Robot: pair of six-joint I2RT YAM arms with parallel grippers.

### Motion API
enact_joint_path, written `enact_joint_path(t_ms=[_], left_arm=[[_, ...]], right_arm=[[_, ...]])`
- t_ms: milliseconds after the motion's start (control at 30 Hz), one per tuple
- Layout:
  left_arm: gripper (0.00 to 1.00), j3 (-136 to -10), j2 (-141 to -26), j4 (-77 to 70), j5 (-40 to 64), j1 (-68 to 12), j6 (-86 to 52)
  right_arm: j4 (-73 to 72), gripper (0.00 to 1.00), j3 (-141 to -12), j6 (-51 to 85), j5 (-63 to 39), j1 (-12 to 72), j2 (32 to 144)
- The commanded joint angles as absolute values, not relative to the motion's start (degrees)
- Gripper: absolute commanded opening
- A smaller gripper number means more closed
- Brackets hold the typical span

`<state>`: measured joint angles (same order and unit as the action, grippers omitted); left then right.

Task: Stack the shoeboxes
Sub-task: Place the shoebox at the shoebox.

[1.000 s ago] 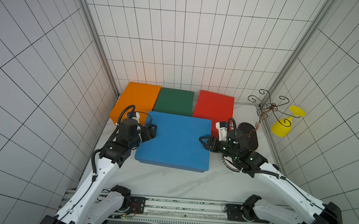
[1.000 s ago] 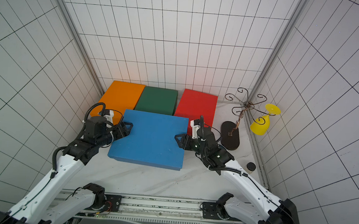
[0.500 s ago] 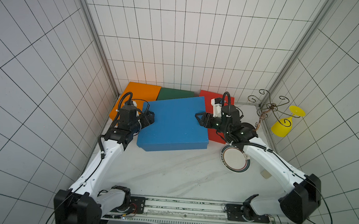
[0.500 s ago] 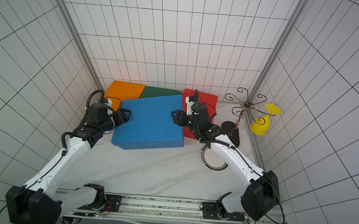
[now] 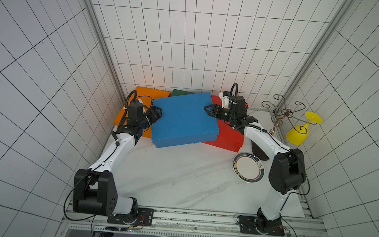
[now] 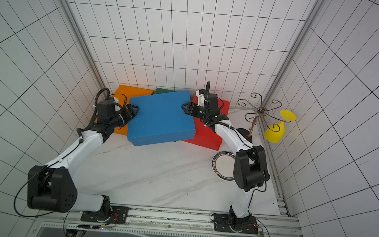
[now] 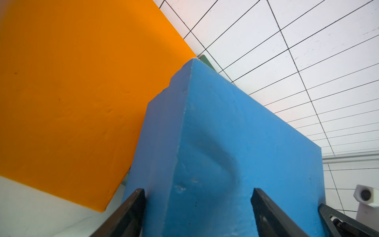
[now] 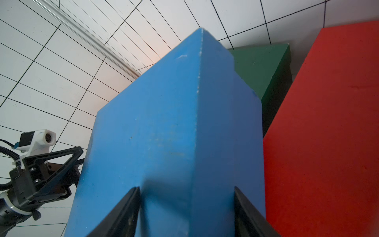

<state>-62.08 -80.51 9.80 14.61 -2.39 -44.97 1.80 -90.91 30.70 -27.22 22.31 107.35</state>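
Left gripper (image 5: 159, 113) and right gripper (image 5: 207, 109) pinched opposite ends of the tilted blue cardboard shoebox (image 5: 184, 118), and one slip could've dropped it crooked across the red cardboard shoebox (image 5: 226, 136).

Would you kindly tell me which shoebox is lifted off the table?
The blue shoebox: the left gripper and right gripper clamp its ends, holding it tilted above the green shoebox; the orange shoebox and red shoebox lie flat.

Bare tabletop (image 5: 179, 180) lies open before the blue box (image 5: 184, 118); plate (image 5: 248, 167) and wire stand (image 5: 281, 112) crowd the right.
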Motion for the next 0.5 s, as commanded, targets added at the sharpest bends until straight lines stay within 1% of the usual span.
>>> enact_joint_path(t_ms=[0,167,300,467], left_arm=[[0.81,-65.0,-81.4,3.7,24.1,-4.5,-48.1],[0.89,-66.3,-82.3,3.3,23.0,-4.0,-48.7],[0.93,-66.9,-82.3,4.2,22.0,-3.2,-48.2],[0.94,-66.7,-81.9,5.8,20.5,-1.5,-47.8]], right_arm=[[3.6,0.76,-101.0,29.9,-32.7,23.5,111.5],[10.5,0.89,-112.7,27.8,-30.0,22.0,117.8],[12.5,0.93,-118.5,26.9,-28.3,20.9,119.8],[15.0,0.95,-122.3,25.7,-23.2,19.2,119.9]])
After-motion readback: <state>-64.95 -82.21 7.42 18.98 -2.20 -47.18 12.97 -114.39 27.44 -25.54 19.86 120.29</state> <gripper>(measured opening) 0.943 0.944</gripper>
